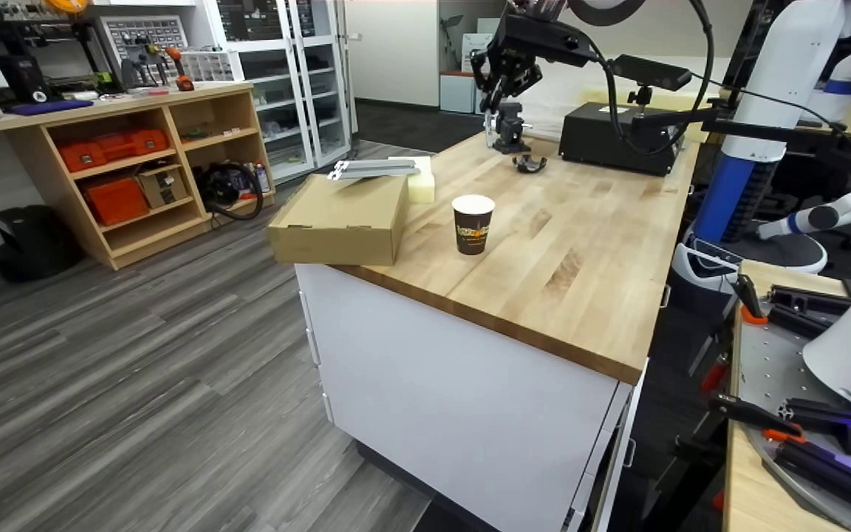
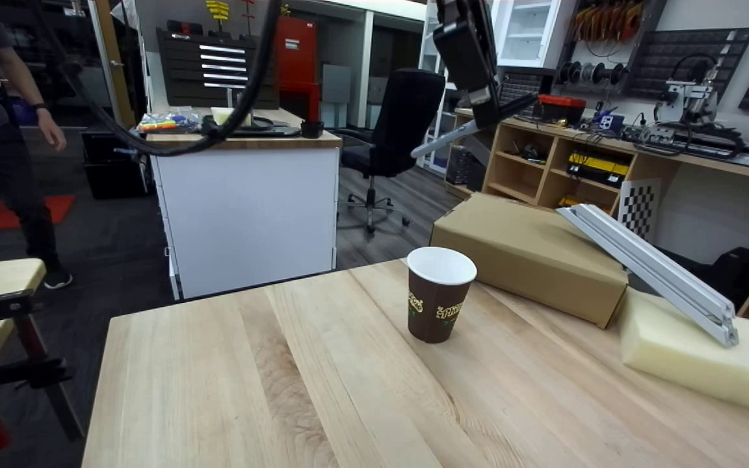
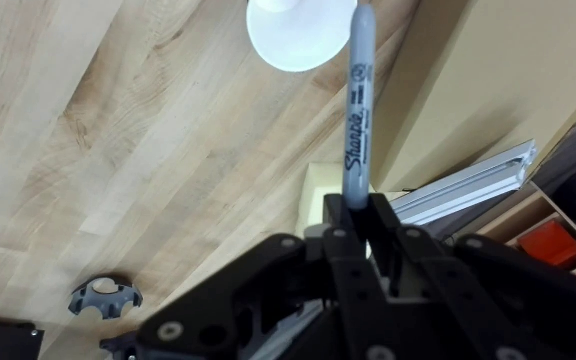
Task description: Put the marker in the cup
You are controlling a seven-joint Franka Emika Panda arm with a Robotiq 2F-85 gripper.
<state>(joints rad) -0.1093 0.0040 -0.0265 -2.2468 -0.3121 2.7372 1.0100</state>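
Observation:
The cup is a dark brown paper cup with a white rim and inside. It stands upright on the wooden table in both exterior views (image 1: 472,230) (image 2: 435,312), and its white mouth shows at the top of the wrist view (image 3: 303,40). My gripper (image 3: 352,202) is shut on the marker (image 3: 359,110), a grey Sharpie held by one end. In an exterior view the gripper (image 2: 485,112) holds the marker (image 2: 445,138) slanted, well above the table and higher than the cup. The gripper (image 1: 493,103) also shows in an exterior view, where the marker is hard to make out.
A cardboard box (image 1: 340,214) lies beside the cup at the table edge. A metal profile (image 2: 654,273) rests on the box and a pale foam block (image 2: 699,357). A black case (image 1: 610,140) and a small dark curved part (image 1: 529,164) are at the table's far end.

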